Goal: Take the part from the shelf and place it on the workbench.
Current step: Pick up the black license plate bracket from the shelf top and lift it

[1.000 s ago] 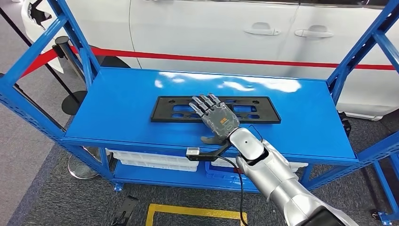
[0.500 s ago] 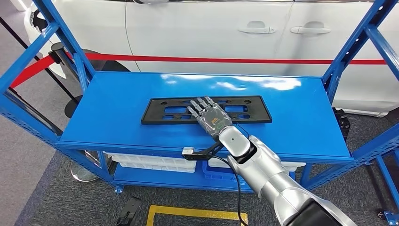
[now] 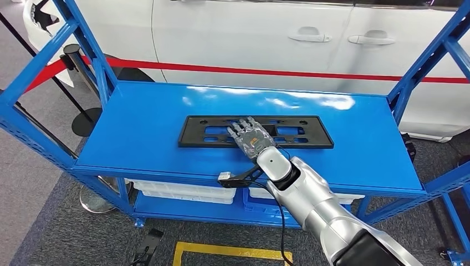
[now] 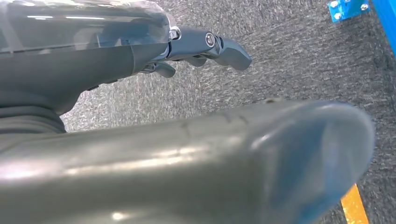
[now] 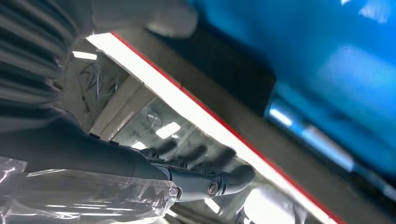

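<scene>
Part (image 3: 255, 131): you see the long black slotted plate lying flat mid-frame on the blue shelf (image 3: 138, 127) top. Your right hand (image 3: 252, 139) rests palm down on its middle, fingers (image 3: 244, 130) stretched flat and slightly apart, gripping nothing. Your left hand (image 4: 205, 46) hangs over grey carpet (image 4: 299, 60), fingers loosely curled, holding nothing.

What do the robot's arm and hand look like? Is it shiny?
Yes! The right arm is shiny silver and rounded, with a black cable hanging under it. The right hand is grey with dark fingers and a small orange mark on its back. The left hand is dark grey, with clear plastic wrap behind it.
</scene>
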Robot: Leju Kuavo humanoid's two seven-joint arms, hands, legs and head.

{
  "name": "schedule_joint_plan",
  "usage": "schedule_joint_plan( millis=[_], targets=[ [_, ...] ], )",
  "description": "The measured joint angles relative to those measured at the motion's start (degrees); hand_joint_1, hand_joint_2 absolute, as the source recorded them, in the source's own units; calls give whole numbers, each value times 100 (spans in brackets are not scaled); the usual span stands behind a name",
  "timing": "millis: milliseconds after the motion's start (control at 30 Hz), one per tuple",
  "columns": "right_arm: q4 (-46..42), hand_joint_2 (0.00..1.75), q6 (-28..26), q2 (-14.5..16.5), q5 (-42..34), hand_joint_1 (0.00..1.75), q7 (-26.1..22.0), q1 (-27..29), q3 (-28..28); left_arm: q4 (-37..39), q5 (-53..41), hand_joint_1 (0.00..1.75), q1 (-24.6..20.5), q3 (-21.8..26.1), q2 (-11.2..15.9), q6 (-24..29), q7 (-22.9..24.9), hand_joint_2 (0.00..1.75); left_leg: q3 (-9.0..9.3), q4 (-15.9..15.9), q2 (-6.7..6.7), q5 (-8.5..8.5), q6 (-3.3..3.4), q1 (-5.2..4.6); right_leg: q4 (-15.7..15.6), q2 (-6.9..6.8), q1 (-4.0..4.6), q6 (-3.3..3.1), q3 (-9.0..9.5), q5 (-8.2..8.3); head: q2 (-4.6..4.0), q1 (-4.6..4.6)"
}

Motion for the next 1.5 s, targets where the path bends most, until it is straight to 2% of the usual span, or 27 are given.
schedule_joint_plan(
  millis=[33, 67, 133, 167, 233, 333, 367, 433, 500, 533, 567, 600, 667, 700, 833, 900, 967, 1000, 1033, 1067, 1133, 1167, 1200, 1300, 1367, 1433, 1500],
  targets=[
    [21, 175, 70, -1, 5, 157, -1, -5, 7, 0, -3, 0, 1, -1, -1, -4, -2, 0, 2, 7, -4, -5, 2, -5, -46, 0, 3, -18, 0, 108, 0, 0],
    [36, 175, 135, 0, 10, 157, -4, -18, 16, 0, -5, 0, 0, -1, -1, -8, -5, 0, 6, 15, -9, -13, 0, -10, -301, 0, 8, -47, 104, 302, 0, 0],
    [53, 175, 225, 4, 16, 159, -9, -68, 34, 1, -6, 0, -8, -1, -9, -15, -16, 0, 7, 40, -19, -36, -19, -33, -1045, -1, 31, -123, 436, 670, 0, 0],
    [58, 175, 264, 8, 20, 160, -14, -99, 40, 1, -6, 0, -13, -1, -14, -20, -25, 0, 1, 50, -22, -46, -37, -47, -1312, -4, 44, -145, 557, 758, 0, 0],
    [65, 175, 341, 15, 26, 162, -25, -141, 48, 2, -6, 0, -20, -2, -21, -28, -47, 0, -7, 53, -20, -53, -87, -63, -1488, -1, 65, -158, 634, 761, 0, -1],
    [72, 175, 436, 25, 30, 162, -56, -174, 55, 2, -6, 0, -26, -1, -26, -31, -85, 0, -27, 151, -13, -157, -178, -54, -1568, -1, 24, -208, 687, 785, 0, -3],
    [75, 175, 457, 29, 34, 162, -68, -187, 62, 2, -6, 0, -31, -1, -26, -31, -93, 0, -112, 362, -9, -292, -208, -46, -1593, -6, 7, -229, 708, 794, 0, -3],
    [90, 175, 487, 37, 43, 162, -86, -194, 79, 3, -5, 0, -34, -1, -27, -31, -98, 0, -438, 1082, -1, -655, -260, -22, -1599, -13, 7, -253, 721, 793, 0, -5],
    [111, 175, 495, 37, 48, 162, -101, -180, 90, 4, -4, 0, -25, -1, -28, -31, -98, 0, -710, 1641, 0, -814, -297, -9, -1590, -12, 14, -256, 720, 789, 0, -4],
    [120, 175, 497, 37, 48, 162, -105, -176, 92, 4, -4, 0, -23, -1, -28, -31, -98, 0, -710, 1627, 1, -733, -304, -5, -1583, -9, 14, -255, 722, 785, 0, -4],
    [126, 175, 497, 37, 48, 162, -109, -175, 93, 4, -4, 0, -24, -1, -27, -31, -98, 0, -589, 1363, 2, -546, -304, 0, -1573, -3, 13, -249, 728, 777, 0, -4],
    [129, 175, 497, 37, 48, 162, -110, -176, 93, 4, -4, 0, -28, -1, -27, -31, -98, 0, -394, 938, 6, -328, -296, 6, -1559, 2, 12, -237, 734, 764, 0, -4],
    [134, 175, 496, 38, 48, 163, -110, -182, 93, 4, -4, 0, -39, -1, -26, -31, -98, 0, -55, 242, 7, -83, -249, -7, -1528, 11, 32, -199, 725, 743, 0, -4],
    [139, 175, 496, 38, 48, 163, -110, -184, 94, 4, -4, 0, -41, -1, -26, -31, -99, 0, 13, 90, 6, -59, -219, -18, -1521, 14, 42, -177, 715, 742, 0, -3],
    [151, 175, 515, 35, 48, 167, -112, -199, 96, 4, 0, 0, -42, -1, -31, -36, -117, 0, 32, 14, 7, -27, -75, -10, -1462, 13, 45, -72, 679, 688, 0, -2],
    [157, 175, 532, 33, 48, 171, -119, -208, 96, 4, 3, 0, -53, -1, -37, -45, -132, 0, 46, -29, 16, 5, -12, 14, -1023, 8, 39, -28, 482, 405, 0, -2],
    [168, 175, 538, 26, 41, 174, -132, -201, 96, 4, 6, 0, -57, -1, -37, -52, -151, 0, 36, -29, 18, 9, 5, 10, -253, 4, 23, 1, 113, 58, 0, -1],
    [173, 175, 527, 20, 26, 175, -141, -195, 96, 4, 8, 0, -56, 0, -37, -54, -164, 0, 34, -26, 17, 8, 6, 9, 14, 4, 13, 10, -23, -8, 0, -1],
    [175, 175, 497, 13, -8, 175, -150, -193, 96, 4, 10, 0, -55, 1, -37, -55, -178, 0, 33, -21, 14, 6, 5, 9, 96, 3, 6, 13, -72, 30, 0, 0],
    [174, 175, 444, 6, -65, 175, -160, -195, 95, 4, 11, 0, -55, 1, -38, -55, -190, 0, 35, -13, 9, 1, 1, 9, -85, 2, 1, 7, 7, 186, 0, 0],
    [161, 175, 231, -16, -281, 175, -199, -203, 66, 4, 17, 0, -56, 2, -44, -56, -212, 0, 36, 13, -4, -20, -24, 5, -862, 1, 2, -28, 379, 581, 0, -1],
    [138, 175, 40, -33, -461, 175, -258, -207, 16, 4, 31, 0, -55, 2, -47, -57, -226, 0, 25, 33, -10, -32, -46, -6, -1201, 2, 8, -48, 535, 703, 0, -1],
    [101, 175, -194, -55, -673, 175, -350, -210, -67, 4, 49, 0, -52, 3, -48, -56, -244, 0, 10, 49, -13, -39, -72, -17, -1406, 4, 16, -63, 623, 756, 0, -2],
    [-149, 175, -853, -150, -1455, 175, -855, -240, -503, 4, 143, 0, -25, 9, -48, -54, -343, 0, -24, 54, -10, -51, -170, -17, -1504, 13, 33, -125, 636, 770, 0, -3],
    [-508, 175, -967, -222, -2073, 175, -1324, -280, -912, 4, 210, 0, 1, 26, -44, -50, -428, 87, -100, 236, 0, -198, -229, -6, -1543, 10, 13, -192, 650, 792, 0, -3],
    [-1018, 175, -784, -290, -2699, 175, -1723, -287, -1339, 4, 272, 0, 24, 55, -37, -46, -511, 175, -363, 859, 6, -549, -268, 2, -1558, 5, 2, -236, 661, 795, 0, -4],
    [-1696, 175, -409, -380, -3455, 175, -2012, -177, -1715, 4, 324, 0, 51, 93, -30, -47, -600, 175, -690, 1574, 8, -823, -287, 7, -1550, -1, 13, -254, 670, 782, 0, -4]
  ],
)
